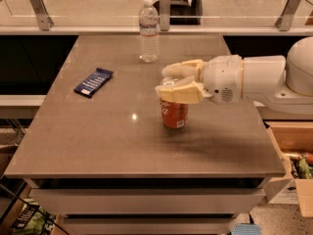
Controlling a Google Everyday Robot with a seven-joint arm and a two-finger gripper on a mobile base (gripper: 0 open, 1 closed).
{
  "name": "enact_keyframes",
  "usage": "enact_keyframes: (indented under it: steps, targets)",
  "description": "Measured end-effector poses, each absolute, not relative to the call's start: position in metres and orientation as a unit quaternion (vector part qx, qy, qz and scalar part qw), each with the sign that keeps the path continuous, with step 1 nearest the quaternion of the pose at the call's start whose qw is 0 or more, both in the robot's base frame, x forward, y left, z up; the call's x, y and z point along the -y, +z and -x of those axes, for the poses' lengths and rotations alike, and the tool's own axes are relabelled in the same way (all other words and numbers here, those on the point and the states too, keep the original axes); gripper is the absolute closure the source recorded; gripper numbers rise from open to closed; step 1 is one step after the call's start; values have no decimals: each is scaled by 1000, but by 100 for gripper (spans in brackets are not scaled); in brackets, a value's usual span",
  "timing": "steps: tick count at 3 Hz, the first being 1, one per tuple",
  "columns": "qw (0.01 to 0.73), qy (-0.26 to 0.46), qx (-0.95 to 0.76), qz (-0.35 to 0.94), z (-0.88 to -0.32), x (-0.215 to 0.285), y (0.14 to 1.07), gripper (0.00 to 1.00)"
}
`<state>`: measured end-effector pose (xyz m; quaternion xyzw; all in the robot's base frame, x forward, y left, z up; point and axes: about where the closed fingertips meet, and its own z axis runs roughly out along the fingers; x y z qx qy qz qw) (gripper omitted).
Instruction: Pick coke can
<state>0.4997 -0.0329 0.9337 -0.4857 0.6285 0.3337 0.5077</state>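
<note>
Camera view shows my end effector (168,82) reaching in from the right over the middle of the surface (98,136). Its two fingers (180,93) are closed on the top of the coke can (174,114), which stands upright (base on the surface). A water bottle (148,31) stands near the far edge, and a blue packet (93,82) lies to the left.

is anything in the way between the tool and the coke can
Nothing visible does. The tool is right at the top of the coke can, which stands on the table. The water bottle and the blue packet sit well apart from both.
</note>
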Motion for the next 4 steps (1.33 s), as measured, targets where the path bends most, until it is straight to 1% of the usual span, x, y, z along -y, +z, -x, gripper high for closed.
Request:
enact_keyframes:
  steps: [3, 4]
  targets:
    - [489, 361, -620, 496, -503, 3, 1000, 100]
    - [494, 336, -619, 510, -491, -13, 1059, 100]
